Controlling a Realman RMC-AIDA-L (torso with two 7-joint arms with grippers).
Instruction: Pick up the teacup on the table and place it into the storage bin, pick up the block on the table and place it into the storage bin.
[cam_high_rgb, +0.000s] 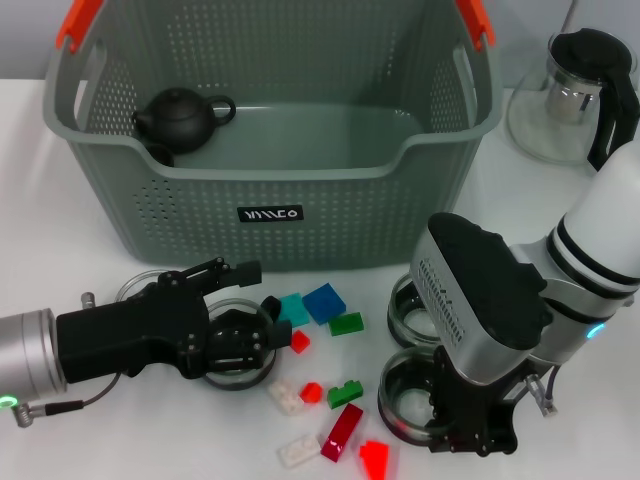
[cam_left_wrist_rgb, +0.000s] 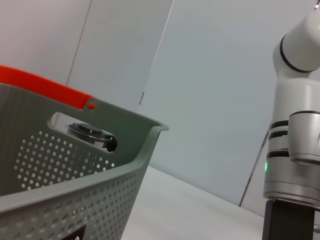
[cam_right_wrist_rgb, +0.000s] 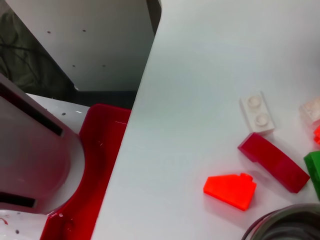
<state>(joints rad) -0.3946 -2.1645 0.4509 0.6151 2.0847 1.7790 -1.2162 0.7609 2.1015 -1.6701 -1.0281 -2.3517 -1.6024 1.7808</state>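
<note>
Several glass teacups stand in front of the storage bin (cam_high_rgb: 300, 170). My left gripper (cam_high_rgb: 245, 305) lies low over one teacup (cam_high_rgb: 238, 372), its fingers apart, one past the far rim and one over the cup. Another teacup (cam_high_rgb: 135, 288) shows behind that arm. My right gripper (cam_high_rgb: 470, 435) points down over a teacup (cam_high_rgb: 400, 395), with one more teacup (cam_high_rgb: 408, 305) behind it. Loose blocks lie between the arms: blue (cam_high_rgb: 324, 302), teal (cam_high_rgb: 293, 308), green (cam_high_rgb: 347, 323), dark red (cam_high_rgb: 343, 432) and bright red (cam_high_rgb: 376, 460). The right wrist view shows the dark red block (cam_right_wrist_rgb: 274, 161) and bright red block (cam_right_wrist_rgb: 230, 190).
A black teapot (cam_high_rgb: 180, 118) sits inside the bin at its left end. A glass teapot (cam_high_rgb: 575, 95) with a black lid stands at the back right. The bin wall (cam_left_wrist_rgb: 75, 185) with its orange handle (cam_left_wrist_rgb: 45, 85) shows at the lower left of the left wrist view. The table edge (cam_right_wrist_rgb: 135, 125) runs close to my right gripper.
</note>
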